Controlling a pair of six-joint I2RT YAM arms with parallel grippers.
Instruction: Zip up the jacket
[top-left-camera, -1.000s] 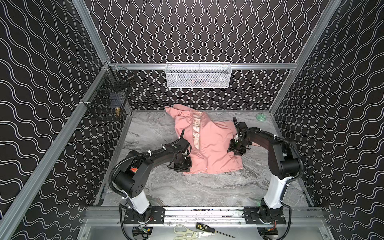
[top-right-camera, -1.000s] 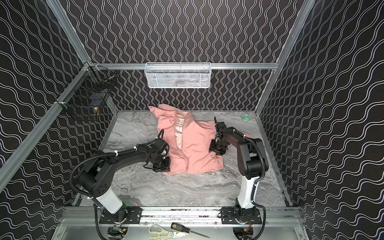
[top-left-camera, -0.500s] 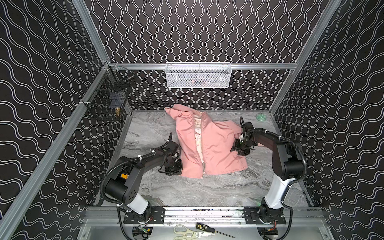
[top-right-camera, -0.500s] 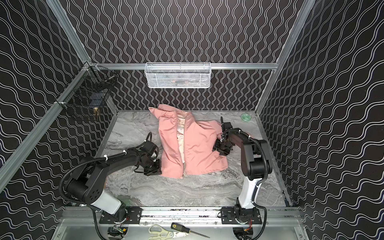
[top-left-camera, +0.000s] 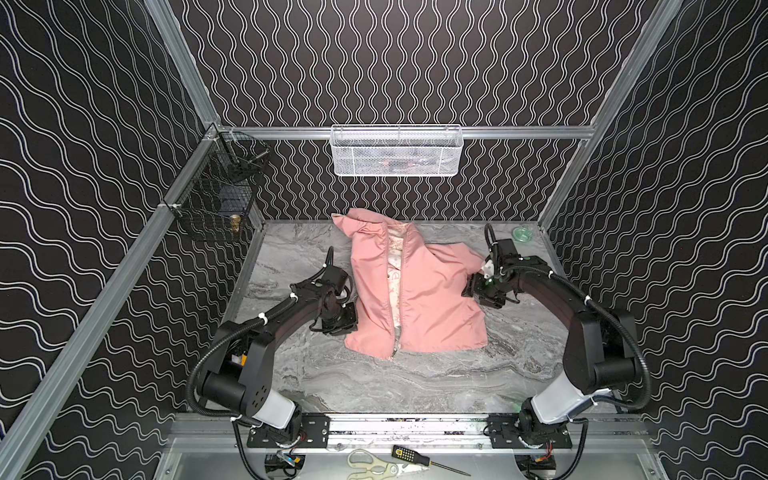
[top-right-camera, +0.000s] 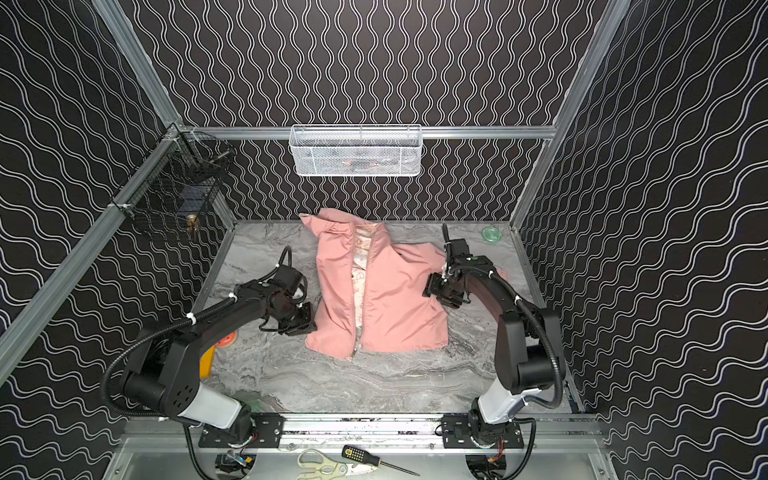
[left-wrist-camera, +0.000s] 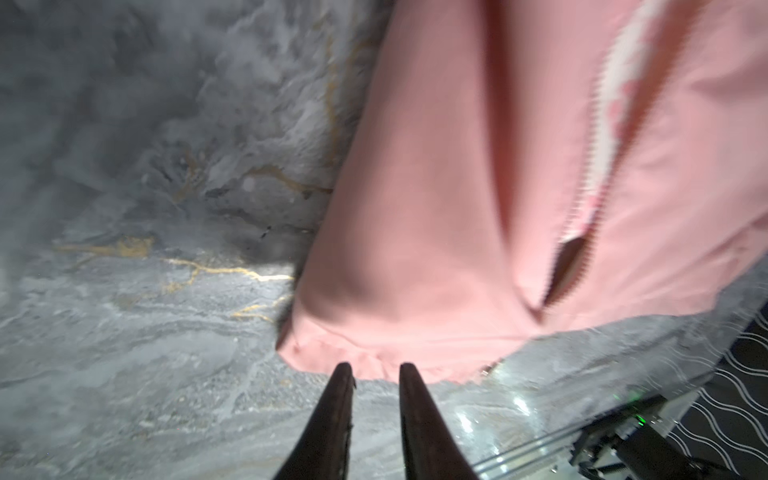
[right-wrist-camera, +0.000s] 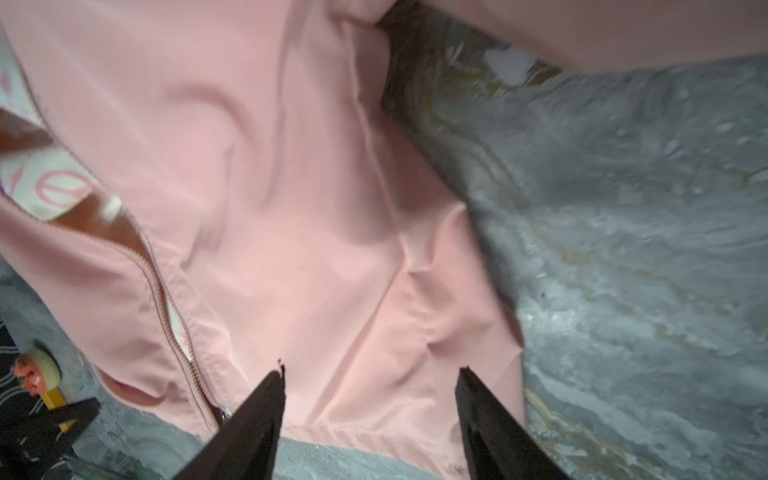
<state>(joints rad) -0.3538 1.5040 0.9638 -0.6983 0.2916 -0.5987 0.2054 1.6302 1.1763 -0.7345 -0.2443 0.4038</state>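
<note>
The salmon-pink jacket (top-left-camera: 424, 299) (top-right-camera: 386, 299) lies front up on the marble table. Its zipper (top-left-camera: 395, 332) is open along most of its length and shows cream lining; the two sides meet only at the hem. My left gripper (top-left-camera: 347, 322) (left-wrist-camera: 372, 365) sits at the jacket's left hem corner (left-wrist-camera: 316, 353). It is slightly open, and only table shows between its tips. My right gripper (top-left-camera: 478, 291) (right-wrist-camera: 372, 370) is wide open above the jacket's right front panel (right-wrist-camera: 291, 208), holding nothing. The zipper slider (right-wrist-camera: 225, 412) shows near the hem.
A white mesh basket (top-left-camera: 395, 151) hangs on the back wall and a black wire basket (top-left-camera: 216, 208) on the left rail. A green lid (top-left-camera: 522, 235) lies at the back right. Scissors (top-left-camera: 374, 461) and a screwdriver (top-left-camera: 415, 455) lie on the front ledge.
The jacket still lies spread flat with both front panels side by side. My left jaws have parted a little off the hem; the right jaws have widened.
</note>
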